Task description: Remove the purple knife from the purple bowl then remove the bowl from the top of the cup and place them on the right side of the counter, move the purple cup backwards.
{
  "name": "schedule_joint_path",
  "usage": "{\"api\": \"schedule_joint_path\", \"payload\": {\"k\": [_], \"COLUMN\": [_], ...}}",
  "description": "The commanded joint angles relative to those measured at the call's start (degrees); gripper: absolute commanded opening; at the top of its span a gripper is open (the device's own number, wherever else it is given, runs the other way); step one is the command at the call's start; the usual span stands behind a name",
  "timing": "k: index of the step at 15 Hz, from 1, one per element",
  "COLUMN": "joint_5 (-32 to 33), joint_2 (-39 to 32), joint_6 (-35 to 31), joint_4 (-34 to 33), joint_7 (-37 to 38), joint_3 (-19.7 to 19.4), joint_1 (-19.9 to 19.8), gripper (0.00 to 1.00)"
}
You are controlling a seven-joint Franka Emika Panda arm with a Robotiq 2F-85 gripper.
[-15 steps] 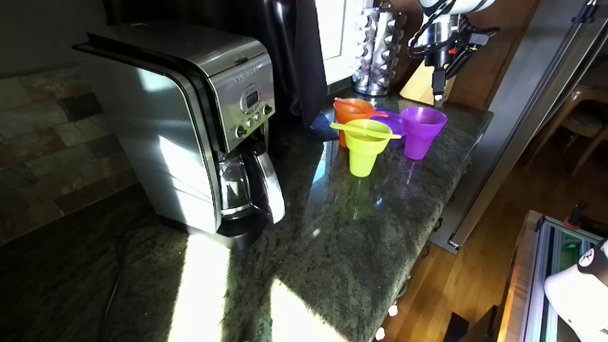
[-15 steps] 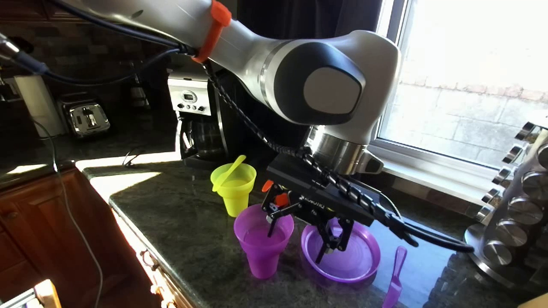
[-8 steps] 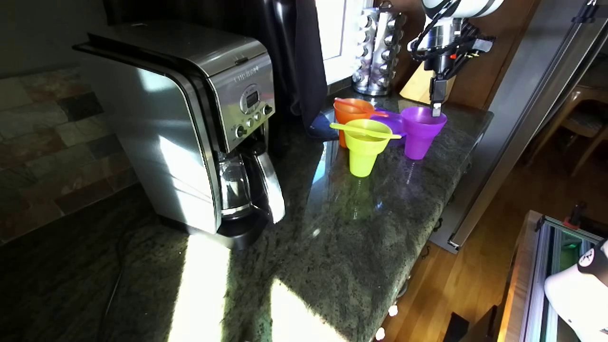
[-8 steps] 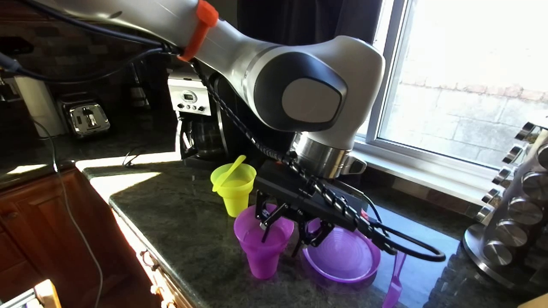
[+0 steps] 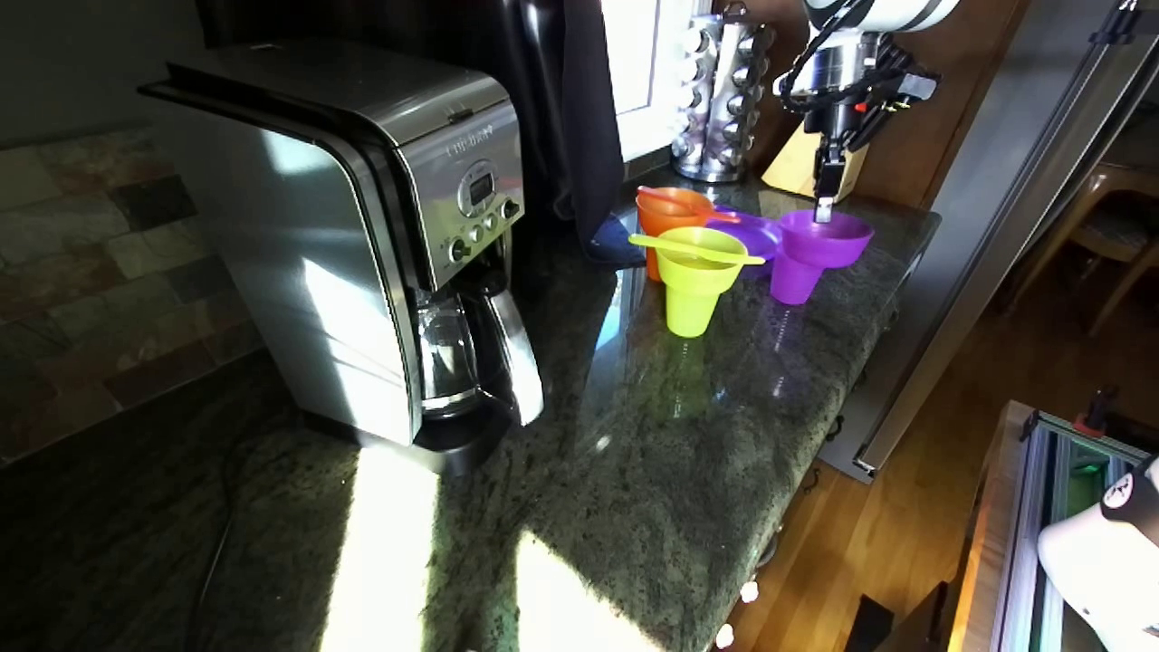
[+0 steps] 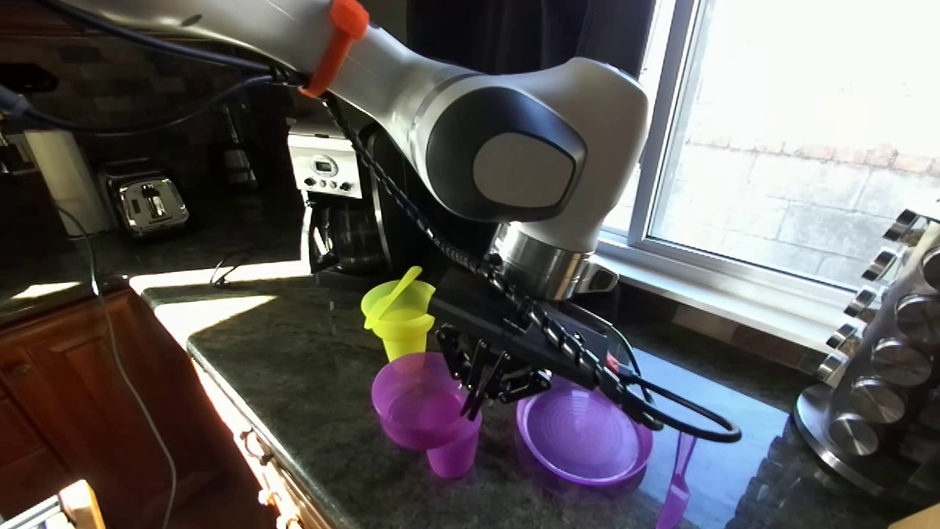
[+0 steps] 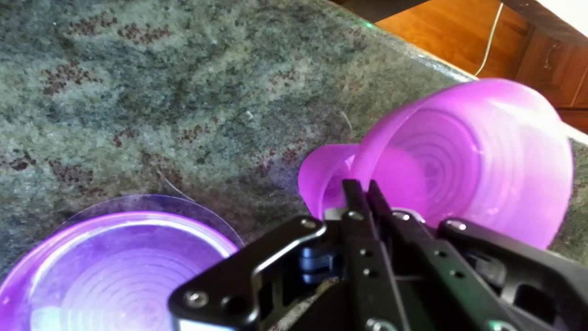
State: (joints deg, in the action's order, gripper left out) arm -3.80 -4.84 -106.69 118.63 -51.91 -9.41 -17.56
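Note:
My gripper (image 7: 362, 185) is shut on the near rim of the purple bowl (image 7: 441, 161), one finger inside and one outside. The bowl leans out sideways from the purple cup (image 7: 317, 172), toward the counter's front edge. In an exterior view the bowl (image 6: 418, 408) overlaps the top of the upright cup (image 6: 453, 457); whether they still touch I cannot tell. The purple knife (image 6: 676, 488) lies on the counter beyond a purple plate (image 6: 587, 437). From another angle the gripper (image 5: 823, 215) points down into the bowl (image 5: 838, 243).
A yellow-green cup (image 5: 693, 294) with a utensil across it stands close by, and an orange cup (image 5: 659, 213) is behind it. A spice rack (image 6: 874, 389) stands by the window. The coffee maker (image 5: 362, 235) and the counter's edge (image 6: 257, 433) bound the area.
The jaws, open a second ago, have moved over the stacked bowl and cup and shut on the bowl's rim. The bowl has shifted off the cup's centre toward the counter's front edge.

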Motion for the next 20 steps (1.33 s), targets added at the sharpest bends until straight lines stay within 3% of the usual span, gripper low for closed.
{"api": "schedule_joint_path", "payload": {"k": [1, 10, 14, 20], "joint_5": [-1.58, -7.46, -12.52, -14.82], "joint_2": [1.60, 1.87, -0.63, -7.74], "joint_6": [-0.28, 1.72, 1.73, -0.83], "joint_4": [1.15, -2.96, -8.00, -13.31], "joint_7": [-1.61, -3.13, 0.96, 9.83], "joint_3": [-1.31, -5.21, -8.72, -11.85], "joint_1": [0.72, -1.59, -4.07, -8.27], "gripper": [0.01, 0.01, 0.01, 0.01]}}
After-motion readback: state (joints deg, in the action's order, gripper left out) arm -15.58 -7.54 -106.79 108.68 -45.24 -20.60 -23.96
